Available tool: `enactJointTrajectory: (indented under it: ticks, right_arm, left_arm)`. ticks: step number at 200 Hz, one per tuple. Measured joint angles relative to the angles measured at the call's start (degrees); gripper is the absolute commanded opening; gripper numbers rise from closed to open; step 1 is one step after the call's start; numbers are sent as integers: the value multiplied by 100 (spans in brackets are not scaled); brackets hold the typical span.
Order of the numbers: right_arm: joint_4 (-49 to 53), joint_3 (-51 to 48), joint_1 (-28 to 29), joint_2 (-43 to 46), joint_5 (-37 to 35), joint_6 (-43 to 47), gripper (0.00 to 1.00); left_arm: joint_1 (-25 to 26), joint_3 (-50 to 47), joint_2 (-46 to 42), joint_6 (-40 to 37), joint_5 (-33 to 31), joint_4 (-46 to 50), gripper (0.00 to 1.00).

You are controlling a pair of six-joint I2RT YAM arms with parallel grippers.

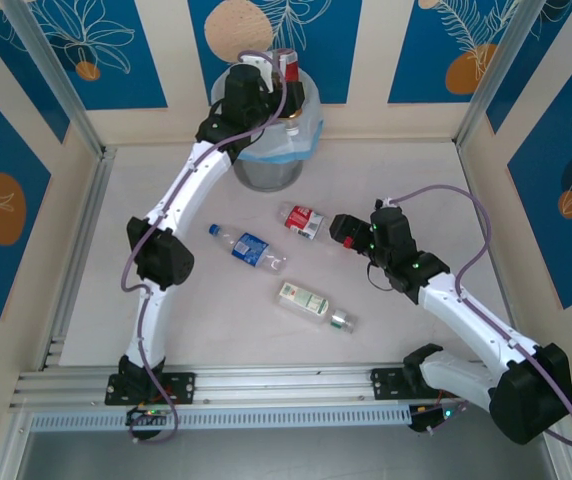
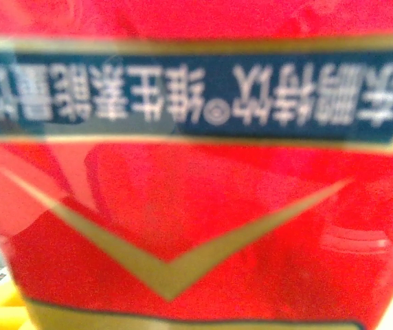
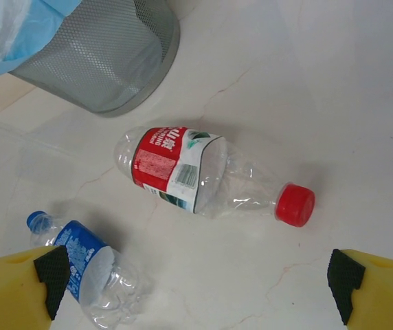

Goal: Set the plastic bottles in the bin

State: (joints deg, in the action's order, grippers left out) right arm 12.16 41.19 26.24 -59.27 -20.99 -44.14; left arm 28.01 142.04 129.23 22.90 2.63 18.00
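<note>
left claw (image 1: 284, 88): clamped on a red-labelled bottle (image 1: 288, 68) above the bin (image 1: 266, 172) at the far edge of the table (image 1: 426, 200) | right claw (image 3: 200, 275): wide open, empty | red-capped bottle (image 3: 183, 172): mid-table, just ahead of right claw, long axis along its finger line | right claw nearer

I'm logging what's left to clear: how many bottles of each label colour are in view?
red-gold bottle, held above the bin: 1
red-white bottle: 1
blue bottle: 1
green-white bottle: 1
Total: 4

Bare table (image 3: 347, 103) all around red-capped bottle (image 3: 183, 172); bin (image 3: 107, 62) near.
</note>
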Motion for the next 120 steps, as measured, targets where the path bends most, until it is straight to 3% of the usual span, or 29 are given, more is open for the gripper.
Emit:
enactJointTrajectory:
  ticks: [40, 120]
  right_arm:
    - [0, -50, -2, 22, -26, -2, 98]
    - [42, -50, -11, 24, -28, -2, 98]
  left_arm:
    - [-48, 42, -17, 275, 337, -9, 36]
    - [-199, 44, -17, 199, 155, -675, 37]
